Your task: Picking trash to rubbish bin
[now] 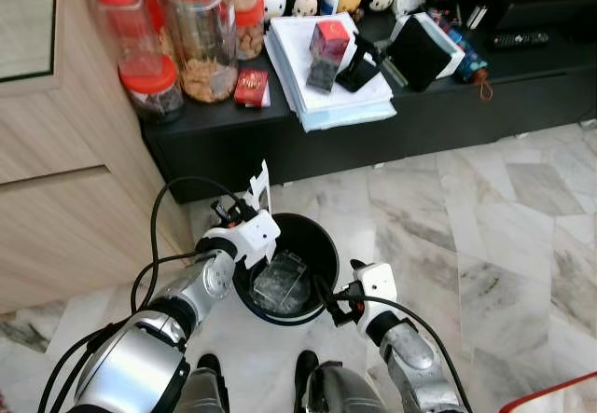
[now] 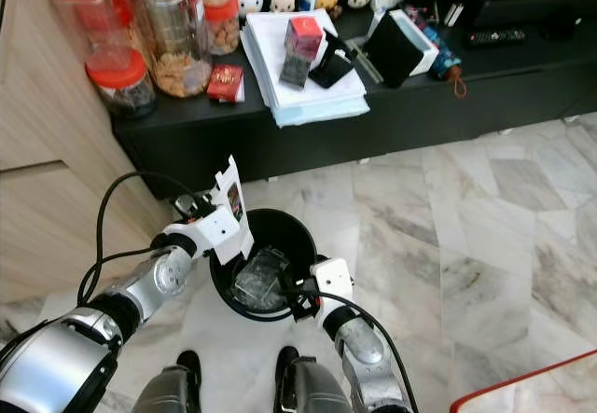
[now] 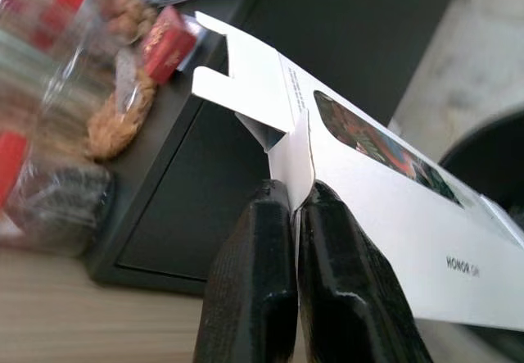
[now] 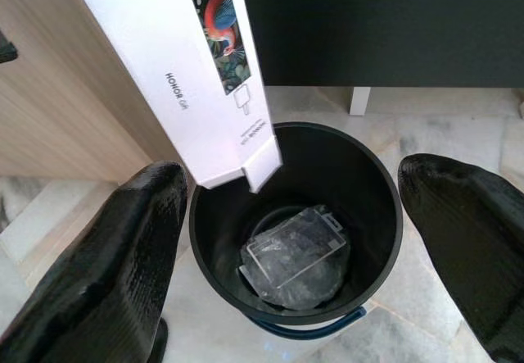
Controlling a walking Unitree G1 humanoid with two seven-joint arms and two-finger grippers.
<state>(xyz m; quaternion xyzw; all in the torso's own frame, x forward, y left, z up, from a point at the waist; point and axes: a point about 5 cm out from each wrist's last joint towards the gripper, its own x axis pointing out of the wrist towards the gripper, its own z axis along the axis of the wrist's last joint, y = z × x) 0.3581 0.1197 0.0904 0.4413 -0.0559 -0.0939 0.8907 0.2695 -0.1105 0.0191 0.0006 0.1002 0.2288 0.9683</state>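
A round black rubbish bin [image 1: 322,245] stands on the marble floor before me, with a clear plastic tray [image 4: 296,252] lying at its bottom. My left gripper [image 3: 296,203] is shut on a flattened white carton [image 3: 385,215] with a colourful bird print. The carton [image 1: 257,217] hangs upright over the bin's left rim, its lower end [image 4: 246,166] just above the opening. My right gripper [image 1: 328,303] is open at the bin's near right rim, nothing between its fingers [image 4: 115,265].
A low black cabinet [image 1: 392,124] stands just behind the bin, loaded with red-lidded jars [image 1: 196,31], a paper stack [image 1: 326,77] and small boxes. A wooden cupboard [image 1: 56,199] is on the left. Bare marble floor [image 1: 485,236] stretches to the right.
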